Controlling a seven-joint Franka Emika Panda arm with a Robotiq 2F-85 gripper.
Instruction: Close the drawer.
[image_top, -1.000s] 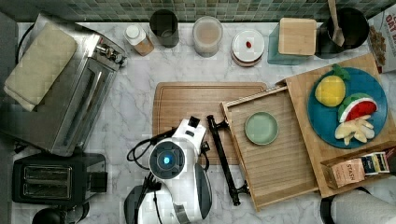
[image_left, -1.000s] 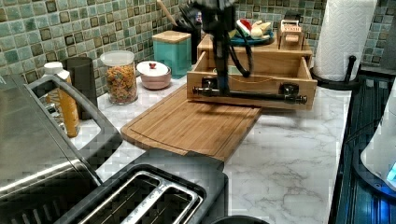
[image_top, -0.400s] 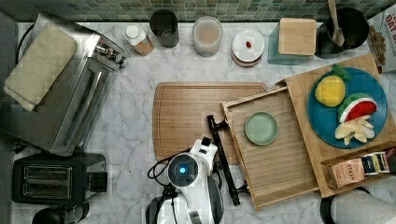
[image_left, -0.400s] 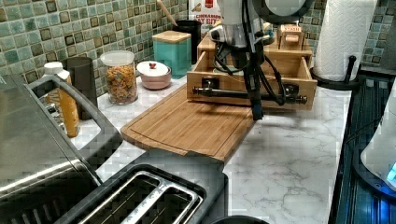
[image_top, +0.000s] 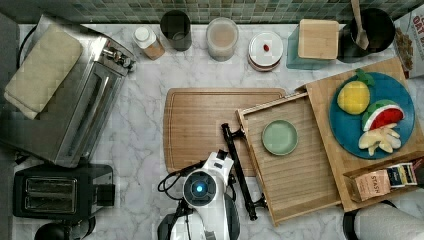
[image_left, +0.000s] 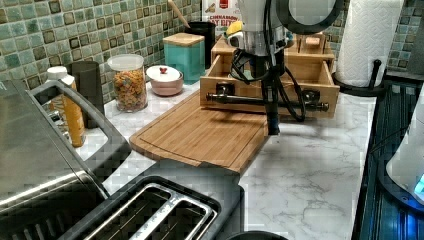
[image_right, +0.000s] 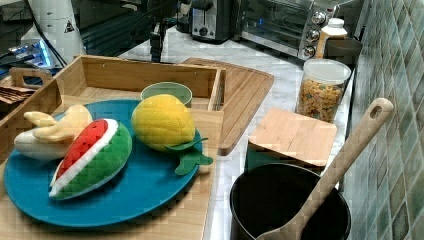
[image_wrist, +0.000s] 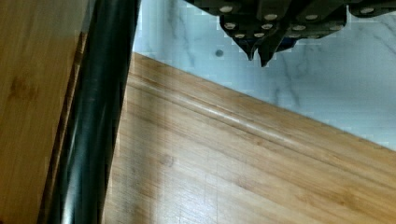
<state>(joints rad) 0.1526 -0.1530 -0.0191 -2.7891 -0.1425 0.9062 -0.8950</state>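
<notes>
Lying beside gripper (image_wrist: 260, 49): drawer (image_top: 300, 165)

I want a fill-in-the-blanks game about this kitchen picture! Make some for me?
1. The drawer is ____, not closed.
2. Inside the drawer sits a small ____ dish.
3. The drawer's bar handle is colored ____.
4. The gripper hangs just off the cutting ____.

Missing words: open; green; black; board
</notes>
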